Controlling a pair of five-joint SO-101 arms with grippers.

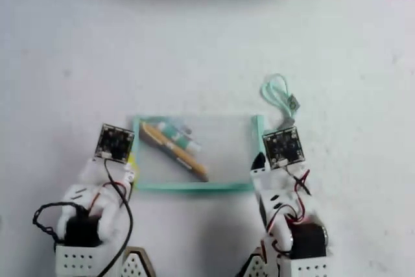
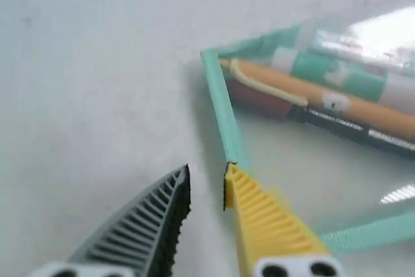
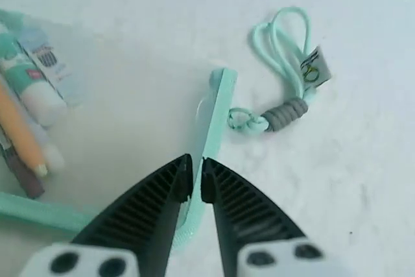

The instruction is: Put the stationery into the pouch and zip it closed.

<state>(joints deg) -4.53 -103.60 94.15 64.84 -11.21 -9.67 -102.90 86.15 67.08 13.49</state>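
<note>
A clear pouch (image 1: 224,154) with a teal rim lies flat near the table's front. Inside it lie an orange pen (image 1: 174,149), a white-and-green tube (image 1: 176,135) and a dark pen (image 2: 350,128). My left gripper (image 2: 206,176) is at the pouch's left edge (image 2: 224,115), slightly open, its yellow finger (image 2: 259,218) resting over the teal rim. At the pouch's right edge (image 3: 217,105) my right gripper (image 3: 196,163) is shut, with the teal rim between its black fingers. The zip's teal cord loop (image 3: 285,50) lies just past that corner. In the high view the right gripper (image 1: 258,163) sits at the pouch's right end.
The white table (image 1: 194,50) stretches open beyond the pouch and to both sides. Both arms' bases and cables (image 1: 84,225) crowd the front edge. Dark floor and objects lie past the table's far edge.
</note>
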